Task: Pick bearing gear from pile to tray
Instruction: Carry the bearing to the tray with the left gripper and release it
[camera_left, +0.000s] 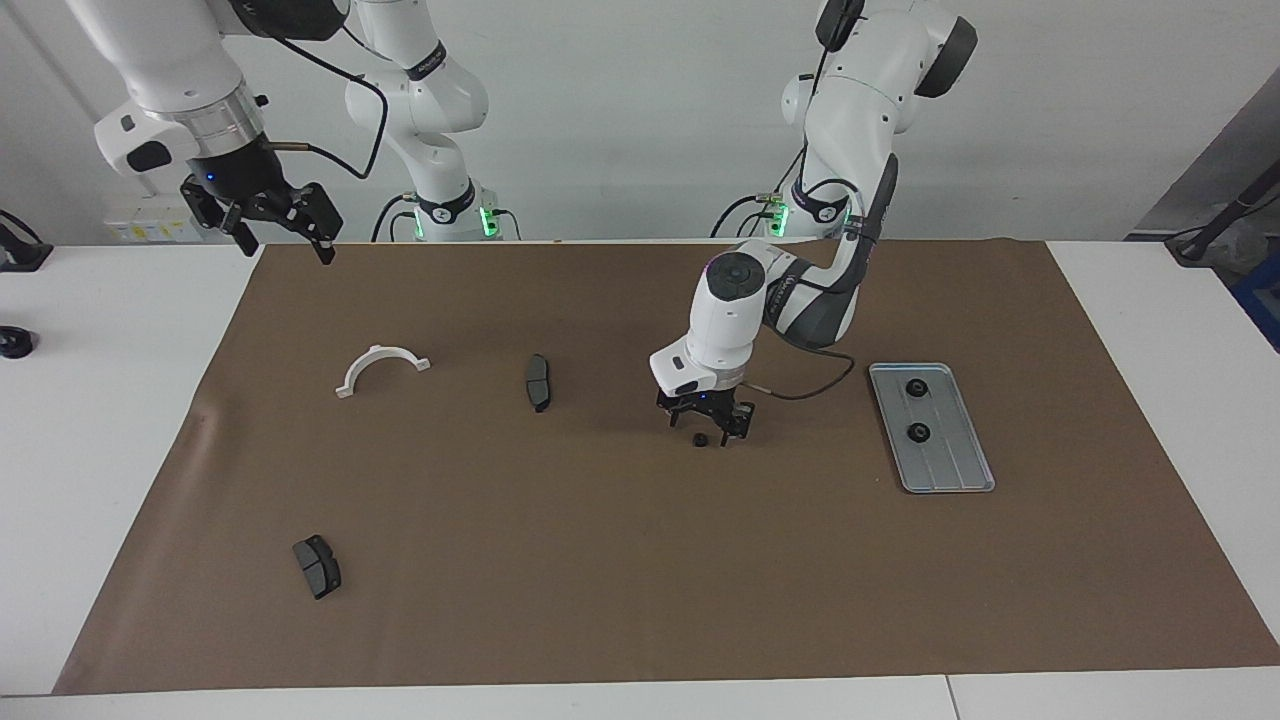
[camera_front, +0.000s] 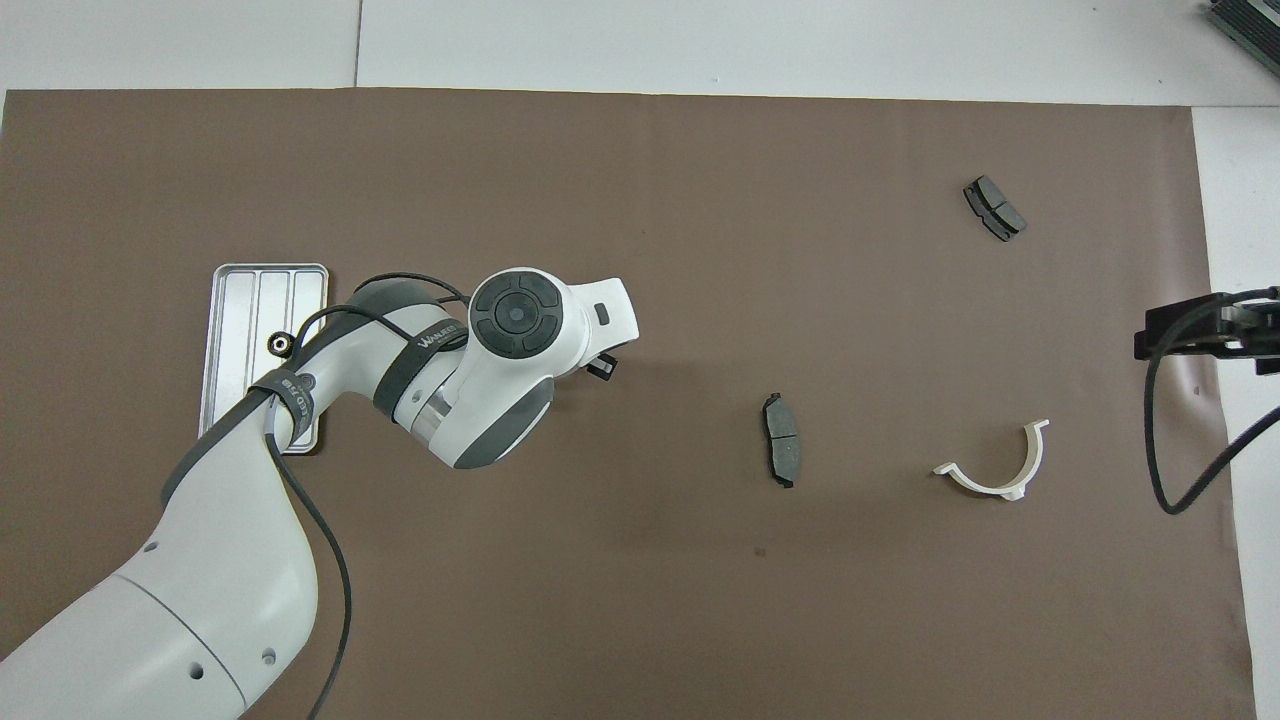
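Facing view, frame centre: left gripper (camera_left: 708, 433) straddles the small black bearing gear (camera_left: 701, 439) on the brown mat (camera_left: 620, 560); whether it grips yet cannot be told. Judged light, rigid, roll-prone; pinch across its rim.

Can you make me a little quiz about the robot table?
1. How many black round pieces lie in the tray?
2. True or false: the white bracket lies in the tray.
3. The left hand is down over: A a brake pad, B a loose black piece, C the white bracket.
Key: 1) two. 2) false, it lies on the brown mat. 3) B.
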